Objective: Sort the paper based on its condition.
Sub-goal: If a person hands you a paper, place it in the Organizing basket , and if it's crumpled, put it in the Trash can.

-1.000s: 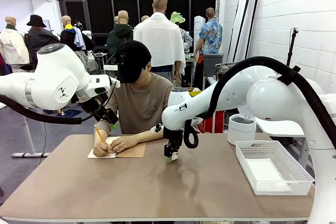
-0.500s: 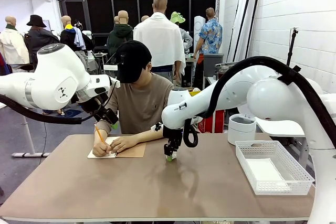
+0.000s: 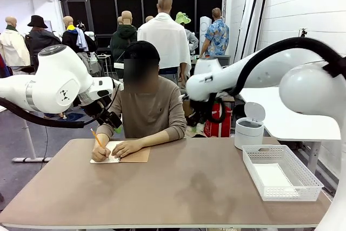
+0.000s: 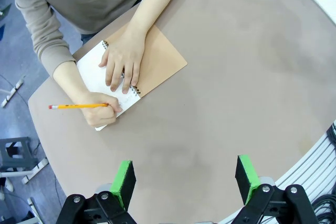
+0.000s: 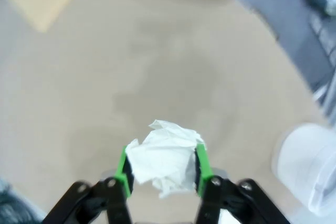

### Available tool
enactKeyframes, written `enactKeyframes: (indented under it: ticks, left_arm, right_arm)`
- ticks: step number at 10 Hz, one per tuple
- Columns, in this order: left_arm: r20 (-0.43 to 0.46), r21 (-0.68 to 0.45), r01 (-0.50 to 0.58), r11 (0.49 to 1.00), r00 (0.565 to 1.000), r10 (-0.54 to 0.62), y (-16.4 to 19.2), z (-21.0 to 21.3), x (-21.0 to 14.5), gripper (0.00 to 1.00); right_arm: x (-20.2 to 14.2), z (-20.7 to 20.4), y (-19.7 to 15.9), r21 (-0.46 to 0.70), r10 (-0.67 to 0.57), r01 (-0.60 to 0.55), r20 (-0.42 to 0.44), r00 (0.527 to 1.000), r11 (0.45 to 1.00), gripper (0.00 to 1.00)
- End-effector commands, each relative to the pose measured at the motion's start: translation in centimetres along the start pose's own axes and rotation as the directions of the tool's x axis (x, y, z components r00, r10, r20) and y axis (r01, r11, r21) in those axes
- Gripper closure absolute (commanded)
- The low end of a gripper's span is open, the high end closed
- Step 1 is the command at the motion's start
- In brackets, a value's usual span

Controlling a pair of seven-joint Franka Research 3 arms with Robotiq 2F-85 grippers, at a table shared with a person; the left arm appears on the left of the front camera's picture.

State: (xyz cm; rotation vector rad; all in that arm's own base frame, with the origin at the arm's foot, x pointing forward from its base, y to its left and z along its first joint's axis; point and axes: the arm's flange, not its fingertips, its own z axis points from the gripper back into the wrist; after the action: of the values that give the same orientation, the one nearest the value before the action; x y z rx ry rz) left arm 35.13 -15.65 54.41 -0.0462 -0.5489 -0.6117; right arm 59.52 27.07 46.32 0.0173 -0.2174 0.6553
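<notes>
Right gripper (image 5: pixel 161 157): jaws partly closed on a crumpled paper ball (image 5: pixel 165 149). One green pad (image 5: pixel 202 162) presses on each side of the ball.
Crumpled paper ball: white and creased all over, at 6 o'clock in the right wrist view. It is held in the air above the table (image 3: pixel 178 187).
Right arm (image 3: pixel 259 74): enters the front view from 3 o'clock and is raised above the far table edge.
Left gripper (image 4: pixel 185 174): jaws spread wide with nothing between the pads. It hangs over bare tabletop at 6 o'clock in the left wrist view.
Flat sheet (image 3: pixel 273 176): white and smooth. It lies on the floor of the basket (image 3: pixel 250 167).
Basket: white perforated tray at 4 o'clock on the table in the front view.
Bin (image 3: pixel 248 132): white, with its lid tipped up. It stands just beyond the basket, at 2 o'clock on the table.
Notebook (image 4: pixel 157 64): spiral-bound with a brown cover, open to a white page. It lies at 10 o'clock on the table in the front view.
Pencil hand (image 4: pixel 100 115): rests on the white page and holds a yellow pencil (image 4: pixel 79 106).
Flat hand (image 4: pixel 123 61): the person's other hand, palm down across the notebook's spiral.
</notes>
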Motion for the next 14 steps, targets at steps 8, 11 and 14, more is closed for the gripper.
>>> enactKeyframes:
  ticks: [8,11,14]
  left_arm:
    - [-0.002,0.006,0.005,1.000,1.000,-0.005,0.2,0.0,-0.1,0.00]
    - [-0.002,0.006,0.005,1.000,1.000,-0.005,0.2,0.0,-0.1,0.00]
    - [-0.002,0.006,0.005,1.000,1.000,-0.005,0.2,0.0,-0.1,0.00]
  right_arm:
    - [-4.7,3.2,-13.0,-0.086,-0.387,0.388,0.026,0.922,0.918,0.46]
    - [-4.6,3.2,-13.0,-0.085,-0.409,0.410,0.030,0.912,0.908,0.46]
    - [-4.2,2.7,-14.9,-0.165,-0.640,0.659,0.157,0.752,0.734,0.46]
